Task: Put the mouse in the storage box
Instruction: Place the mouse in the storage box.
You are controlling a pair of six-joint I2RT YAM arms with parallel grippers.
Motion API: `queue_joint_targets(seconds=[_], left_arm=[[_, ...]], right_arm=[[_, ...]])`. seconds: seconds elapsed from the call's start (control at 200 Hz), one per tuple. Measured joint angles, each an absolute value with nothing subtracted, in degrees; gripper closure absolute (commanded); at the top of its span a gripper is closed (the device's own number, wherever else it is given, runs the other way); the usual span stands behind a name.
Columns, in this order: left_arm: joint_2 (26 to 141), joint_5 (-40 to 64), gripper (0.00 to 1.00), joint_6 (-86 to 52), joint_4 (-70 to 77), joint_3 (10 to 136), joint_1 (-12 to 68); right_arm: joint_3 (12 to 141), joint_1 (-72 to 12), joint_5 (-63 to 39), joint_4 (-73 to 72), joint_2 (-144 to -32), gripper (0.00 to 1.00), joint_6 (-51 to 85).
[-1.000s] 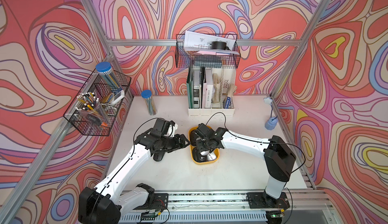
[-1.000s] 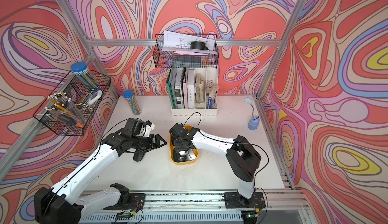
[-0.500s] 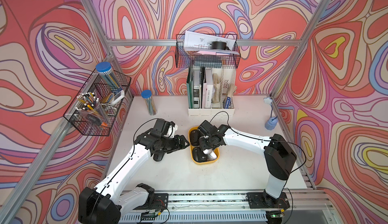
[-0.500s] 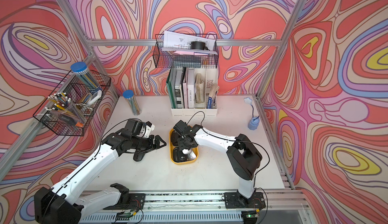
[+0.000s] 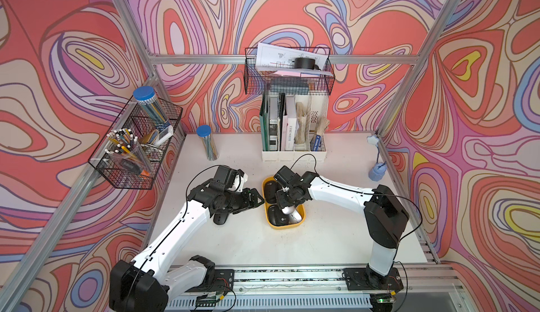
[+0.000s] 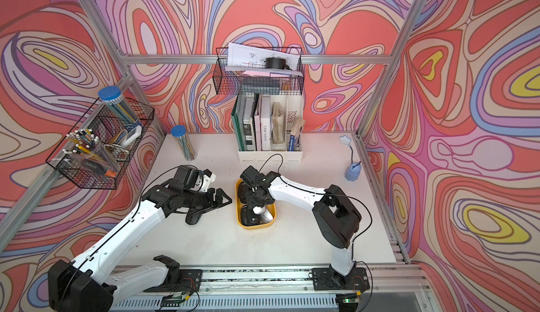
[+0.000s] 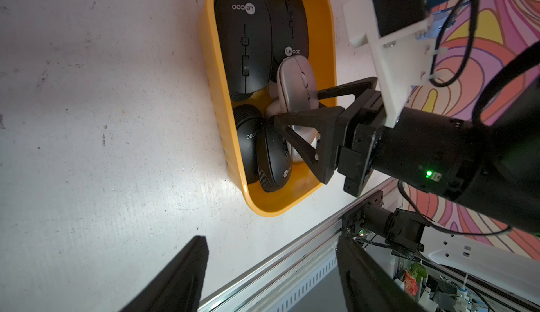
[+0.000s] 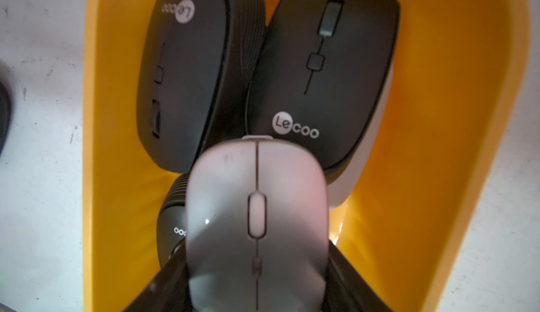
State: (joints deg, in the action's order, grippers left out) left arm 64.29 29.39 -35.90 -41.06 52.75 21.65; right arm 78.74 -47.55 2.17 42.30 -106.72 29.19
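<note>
fingers [image 8: 163, 284] of the right gripper [image 7: 298, 106] press on both sides of the grey mouse [image 8: 257, 208], which sits tilted inside the yellow storage box [image 8: 438, 120], its nose over the black mice [image 8: 321, 62] that fill the floor. if the jaws let go here, i think it can slide on those smooth backs and tip against the low wall, maybe over it. the left gripper [image 7: 271, 240] stands open and empty just beside the box, near enough to knock it.

The storage box [image 8: 438, 120] is plain yellow. The mouse [image 8: 257, 208] is silver-grey; the black mice [image 8: 187, 76] bear white logos. The walls [image 5: 292, 9] carry red, purple and blue swirls.
</note>
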Motion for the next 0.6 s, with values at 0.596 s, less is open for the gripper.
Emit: queue_joint_targets(seconds=[0.596], left_arm=[[66.54, 29.28, 0.24, -35.90, -40.80, 52.75, 21.65]], right_arm=[[79.90, -47.33, 5.67, 43.48, -108.16, 0.29, 28.77]])
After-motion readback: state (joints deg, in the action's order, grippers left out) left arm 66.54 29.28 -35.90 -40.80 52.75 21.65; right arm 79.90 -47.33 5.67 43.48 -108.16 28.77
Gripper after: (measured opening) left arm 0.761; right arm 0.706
